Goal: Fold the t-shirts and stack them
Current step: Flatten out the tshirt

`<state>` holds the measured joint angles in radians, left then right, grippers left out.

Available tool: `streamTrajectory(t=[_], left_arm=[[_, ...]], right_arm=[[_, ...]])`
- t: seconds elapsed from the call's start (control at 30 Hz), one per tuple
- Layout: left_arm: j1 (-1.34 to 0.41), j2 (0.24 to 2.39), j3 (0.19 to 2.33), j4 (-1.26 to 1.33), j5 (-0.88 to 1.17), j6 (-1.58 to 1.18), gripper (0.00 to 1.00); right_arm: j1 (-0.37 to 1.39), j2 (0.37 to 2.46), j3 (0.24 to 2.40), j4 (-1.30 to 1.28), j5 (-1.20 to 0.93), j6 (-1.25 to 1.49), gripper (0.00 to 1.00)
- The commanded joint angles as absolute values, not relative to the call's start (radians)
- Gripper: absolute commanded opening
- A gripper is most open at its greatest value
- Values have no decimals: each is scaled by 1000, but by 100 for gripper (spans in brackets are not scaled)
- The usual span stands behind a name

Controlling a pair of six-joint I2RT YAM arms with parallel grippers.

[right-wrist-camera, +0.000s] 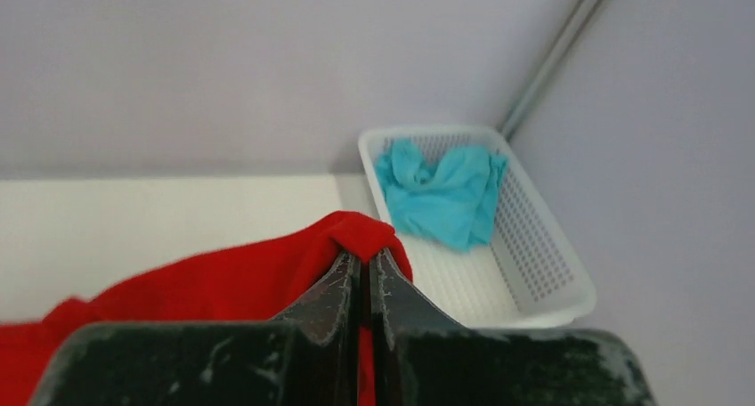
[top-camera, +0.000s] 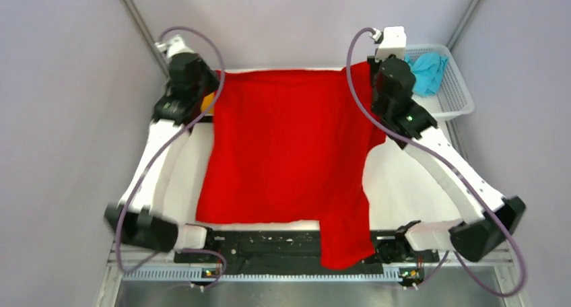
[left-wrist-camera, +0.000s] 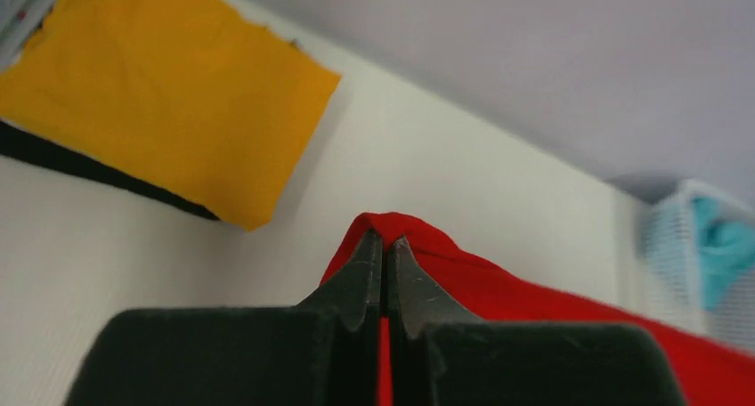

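I see the red t-shirt [top-camera: 289, 145] spread across the middle of the white surface [top-camera: 404, 179], covering most of it from the far edge toward me. Each of its two far corners is pinched by one arm. One part of the shirt trails off the near edge and hangs across the black rail [top-camera: 269, 243] between the arm bases, right of centre.

My left hand [left-wrist-camera: 385, 241] is closed tight on the far left corner of the red t-shirt. Its two fingers meet with a fold of red cloth bunched over their tips. My right hand [right-wrist-camera: 363, 256] is closed the same way on the far right corner, with red cloth humped over its fingertips.

Beyond the left hand, at the far left of the surface, lies the orange t-shirt [left-wrist-camera: 169, 94], folded flat. It rests on top of a black t-shirt [left-wrist-camera: 89, 166], of which only a thin dark edge shows below it.

Beside the far right corner of the surface stands a white plastic basket [right-wrist-camera: 552, 272] with lattice walls. A turquoise t-shirt [right-wrist-camera: 441, 192] lies crumpled inside it, toward its far end.
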<state>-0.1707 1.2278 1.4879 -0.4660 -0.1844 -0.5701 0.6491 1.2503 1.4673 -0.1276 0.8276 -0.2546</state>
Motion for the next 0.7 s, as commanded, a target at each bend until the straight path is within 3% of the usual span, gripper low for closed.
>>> streamTrajectory(t=[0.0, 0.07, 0.1, 0.17, 0.2, 0.23, 0.33, 0.47, 0.67], left_arm=[[-164, 1562, 1491, -347, -333, -543, 0], [-161, 1781, 1609, -361, -373, -530, 0], [-159, 1901, 1739, -393, -396, -525, 10], [-157, 2130, 2009, -524, -427, -539, 51], [-156, 2229, 2143, -595, -426, -542, 82], [-156, 2300, 2267, -667, -410, -544, 97], [-161, 2335, 2331, -698, -310, -528, 99], [-176, 2069, 1951, -438, -209, -505, 99], [-236, 1836, 1613, -378, -117, -541, 99]], right_arm=[[439, 1356, 1305, 38, 506, -12, 0], [363, 1516, 1302, 108, 357, 67, 0], [327, 1598, 1329, 134, 277, 87, 0], [259, 1805, 1476, 103, 148, 151, 7], [229, 1911, 1584, 47, 87, 168, 19], [207, 2019, 1724, -53, 46, 185, 41], [193, 2182, 1996, -302, 33, 208, 73], [194, 2018, 1737, -146, 25, 272, 98], [195, 1873, 1432, -14, -182, 378, 99]])
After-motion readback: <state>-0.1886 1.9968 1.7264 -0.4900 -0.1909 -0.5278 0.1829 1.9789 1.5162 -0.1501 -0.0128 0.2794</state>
